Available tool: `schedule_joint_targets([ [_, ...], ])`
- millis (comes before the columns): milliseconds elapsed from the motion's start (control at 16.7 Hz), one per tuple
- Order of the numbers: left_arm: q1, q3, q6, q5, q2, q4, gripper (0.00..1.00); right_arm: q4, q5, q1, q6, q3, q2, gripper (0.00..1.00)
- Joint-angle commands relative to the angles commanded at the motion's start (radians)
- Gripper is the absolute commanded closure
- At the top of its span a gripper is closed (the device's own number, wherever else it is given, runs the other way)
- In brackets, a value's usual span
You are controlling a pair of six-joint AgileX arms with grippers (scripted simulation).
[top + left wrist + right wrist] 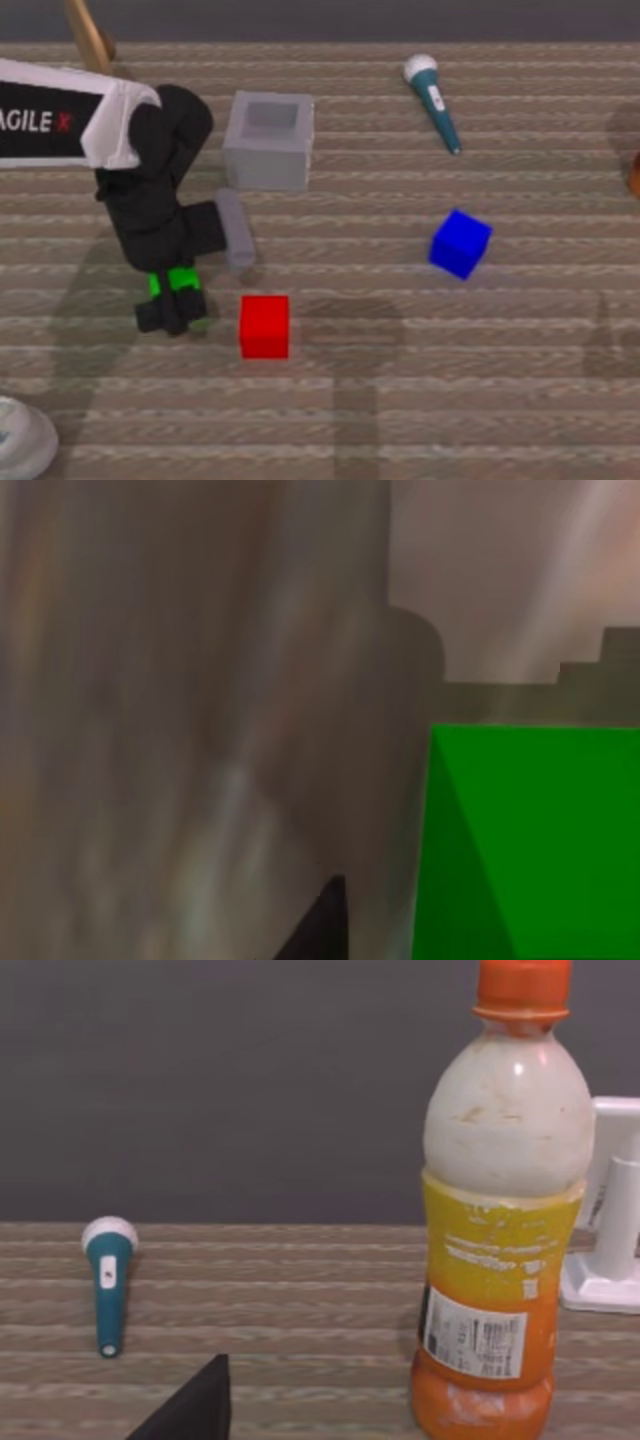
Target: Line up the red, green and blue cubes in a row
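My left hand (172, 298) is low over the left part of the table (420, 400), clenched on the green cube (170, 281), which shows as slivers of green between the black fingers in the top view. In the left wrist view the green cube (535, 845) fills the lower corner, close to the camera. The red cube (264, 326) rests on the table just beside my left hand, toward the middle. The blue cube (460, 243) sits well apart from them on the right half, turned at an angle. A grey hollow box (268, 140) stands behind the red cube, and a teal microphone (433, 100) lies farther right. My right arm is parked off the right edge; its wrist view shows an orange bottle (500, 1210) and the microphone (107, 1280); whether that hand is released or clenched, I cannot tell.
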Motion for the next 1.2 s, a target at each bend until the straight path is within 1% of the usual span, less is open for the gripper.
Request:
schedule_joint_targets([
  [300,0.0,0.0,0.0,0.0,0.0,0.0,0.98,0.0,0.0,0.0,0.0,0.0,0.0,0.0],
  [360,0.0,0.0,0.0,0.0,0.0,0.0,1.0,0.0,0.0,0.0,0.0,0.0,0.0,0.0],
  [900,0.0,0.003,-0.003,0.004,-0.012,-0.011,1.0,0.0,0.0,0.0,0.0,0.0,0.0,0.0],
  [1020,0.002,0.028,-0.002,0.004,-0.026,-0.049,1.0,0.0,0.0,0.0,0.0,0.0,0.0,0.0],
  [1200,0.01,0.088,-0.003,0.004,-0.068,-0.159,1.0,0.0,0.0,0.0,0.0,0.0,0.0,0.0],
])
